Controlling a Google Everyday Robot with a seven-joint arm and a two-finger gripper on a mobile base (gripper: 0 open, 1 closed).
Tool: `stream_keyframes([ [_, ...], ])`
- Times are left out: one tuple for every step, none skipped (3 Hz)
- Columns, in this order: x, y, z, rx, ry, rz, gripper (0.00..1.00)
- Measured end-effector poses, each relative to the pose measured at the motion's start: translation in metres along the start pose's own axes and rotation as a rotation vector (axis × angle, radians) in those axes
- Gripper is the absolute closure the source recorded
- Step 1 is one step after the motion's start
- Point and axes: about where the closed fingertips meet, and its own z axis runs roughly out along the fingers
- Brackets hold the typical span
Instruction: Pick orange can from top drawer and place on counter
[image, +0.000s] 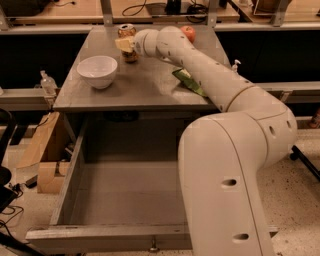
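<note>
The orange can (128, 31) stands upright at the far middle of the counter (145, 90), its silver top showing. My gripper (125, 45) is at the can's middle, with a pale fingertip across its front, and is opening. The can's base is at or just above the counter surface; I cannot tell which. The top drawer (75, 165) is pulled fully open below the counter's front edge, and what shows of its inside holds nothing. Its knob (153, 246) shows at the bottom. My white arm hides the drawer's right side.
A white bowl (97, 71) sits on the counter left of the can. A red-orange apple (188, 33) lies at the far right. A green packet (189, 82) lies under my arm. A cardboard box (42, 150) stands on the floor to the left. Wooden benches run behind.
</note>
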Motion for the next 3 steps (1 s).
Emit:
stream_keyframes([
  [0.0012,0.0022,0.002,-0.003,0.001,0.001,0.61],
  [0.0023,0.0045,0.0039,-0.006,0.003,0.001,0.37],
  [0.0034,0.0067,0.0057,-0.01,0.004,0.002,0.14],
])
